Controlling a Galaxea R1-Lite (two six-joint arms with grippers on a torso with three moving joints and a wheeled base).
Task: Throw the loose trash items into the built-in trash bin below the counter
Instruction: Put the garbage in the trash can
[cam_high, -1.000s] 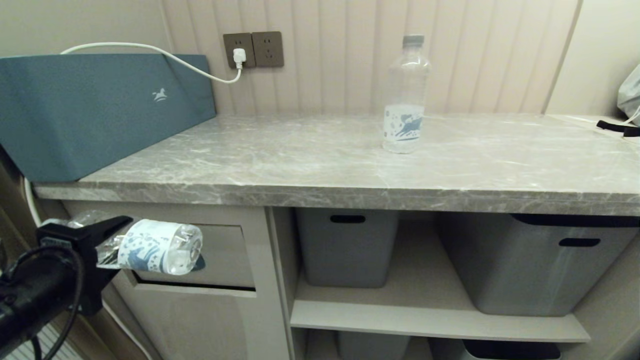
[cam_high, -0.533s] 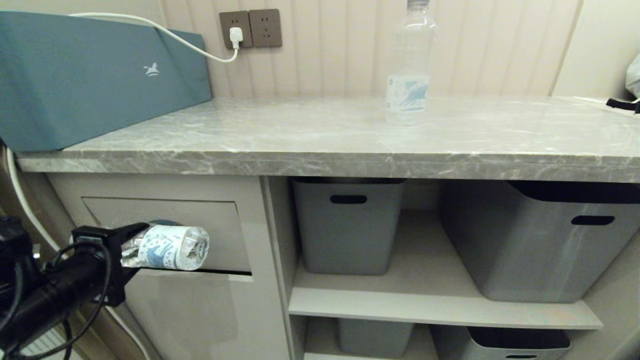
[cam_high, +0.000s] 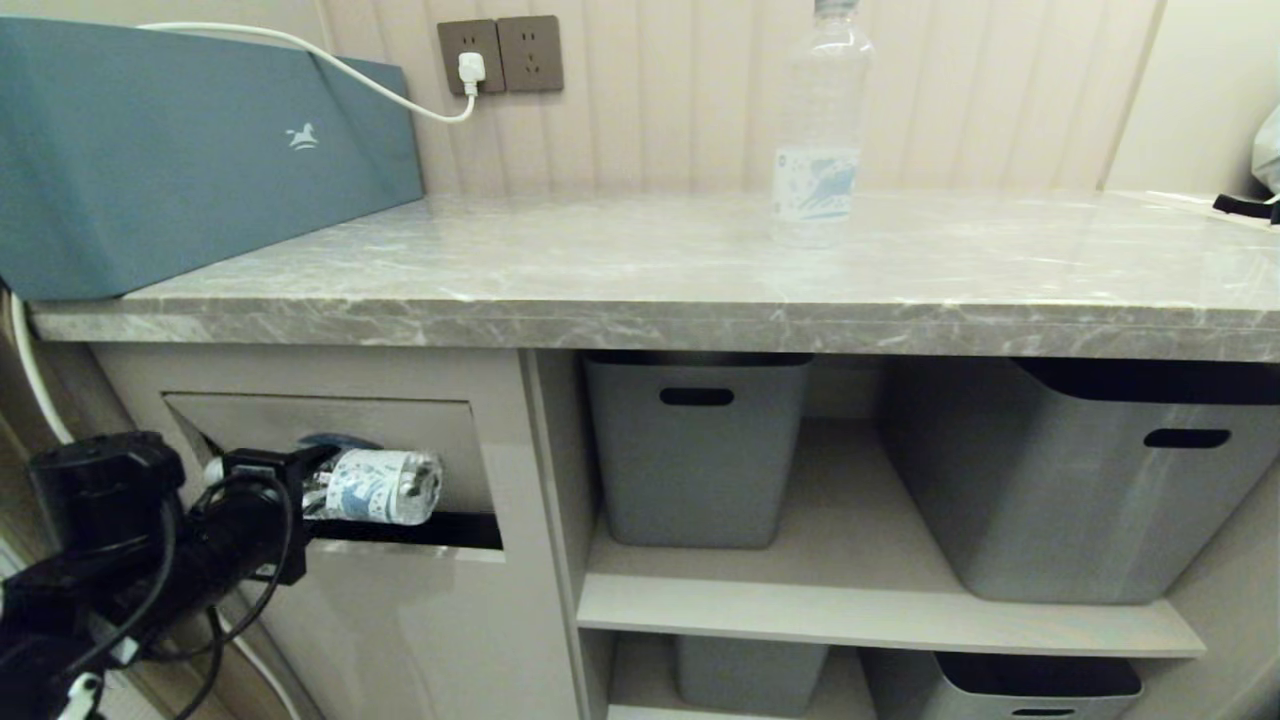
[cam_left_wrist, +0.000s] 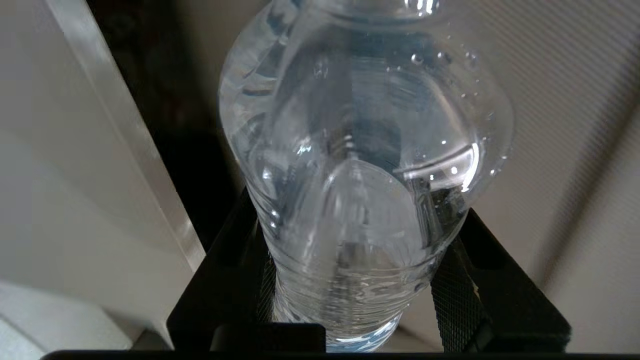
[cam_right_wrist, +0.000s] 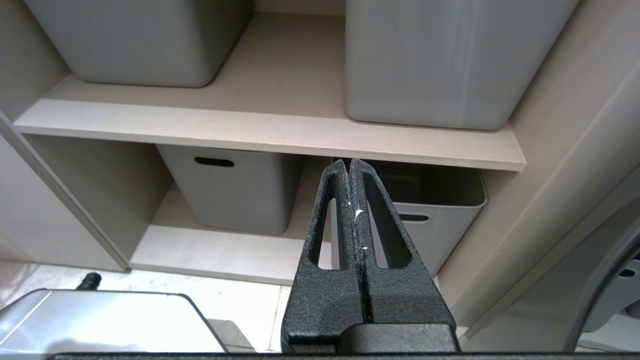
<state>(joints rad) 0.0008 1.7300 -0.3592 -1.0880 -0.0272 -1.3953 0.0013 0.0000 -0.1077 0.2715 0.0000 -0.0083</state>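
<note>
Left end effector (cam_high: 300, 487) pinching bottle (cam_high: 385, 486) against pushed-in swing flap (cam_high: 420, 440) – right end effector (cam_right_wrist: 349, 170) pressed together.

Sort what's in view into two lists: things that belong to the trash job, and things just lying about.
Job:
held bottle, in the left tool
swing flap of the bin
second bottle, upright on the counter

Lying about:
grey tubs
teal panel
white cable
wall sockets
</note>
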